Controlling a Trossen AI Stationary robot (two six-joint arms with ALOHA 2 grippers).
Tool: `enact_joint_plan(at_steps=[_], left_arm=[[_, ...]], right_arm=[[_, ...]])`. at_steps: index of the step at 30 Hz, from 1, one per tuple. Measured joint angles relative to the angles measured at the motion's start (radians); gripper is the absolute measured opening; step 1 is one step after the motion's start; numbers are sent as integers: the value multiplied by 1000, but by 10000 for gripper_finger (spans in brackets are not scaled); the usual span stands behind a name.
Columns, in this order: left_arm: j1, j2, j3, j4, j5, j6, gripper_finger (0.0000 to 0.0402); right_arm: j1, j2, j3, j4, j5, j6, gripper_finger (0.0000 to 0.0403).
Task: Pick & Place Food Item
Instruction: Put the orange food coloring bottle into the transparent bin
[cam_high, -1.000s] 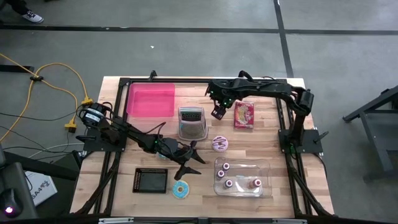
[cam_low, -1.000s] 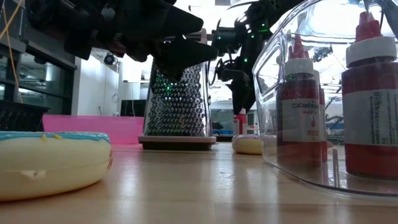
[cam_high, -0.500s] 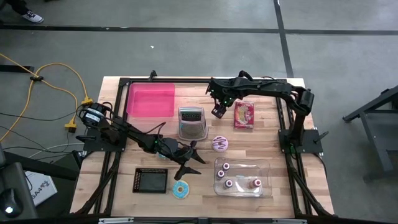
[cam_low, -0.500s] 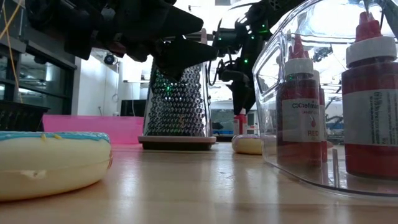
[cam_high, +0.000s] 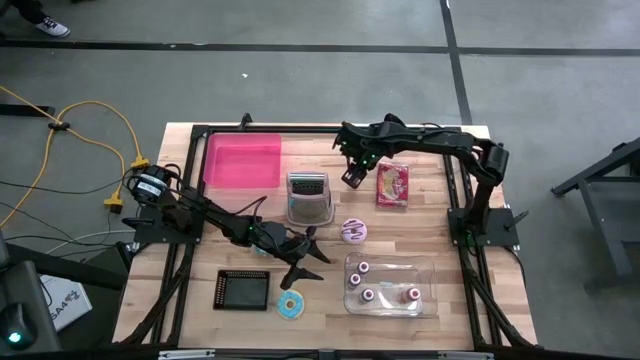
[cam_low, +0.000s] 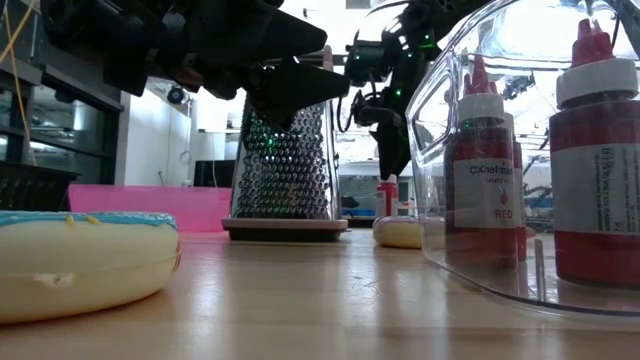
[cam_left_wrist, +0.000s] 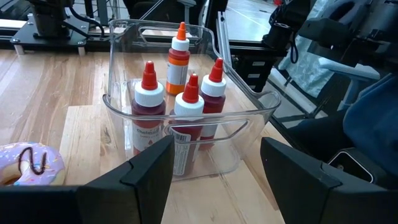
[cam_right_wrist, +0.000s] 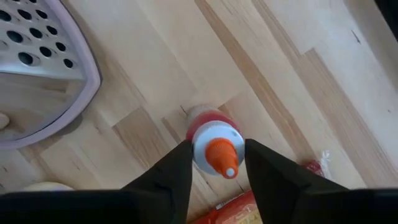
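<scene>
Right gripper straddling a small red bottle with an orange tip on the table.

Its two fingers stand either side of the bottle's white cap, close against it, though whether they press it cannot be told. The metal grater stands just beside this gripper, the red food packet on its other side. Farther off lies the pink-frosted donut, then the clear bin of sauce bottles. The left gripper hovers spread wide, facing that bin, near the blue-frosted donut.
</scene>
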Motion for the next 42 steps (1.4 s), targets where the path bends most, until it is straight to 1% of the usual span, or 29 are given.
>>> enact_joint_plan(at_steps=[8,30,37,42], left_arm=[[0,0,0,0,0,0,233],[0,0,0,0,0,0,233],[0,0,0,0,0,0,233],[0,0,0,0,0,0,233]], right_arm=[[0,-1,0,-2,0,-9,111],[2,-1,0,-1,-16,-10,106],[16,-32,0,-4,-13,-10,105],[28,-69,0,-51,6,-5,105]])
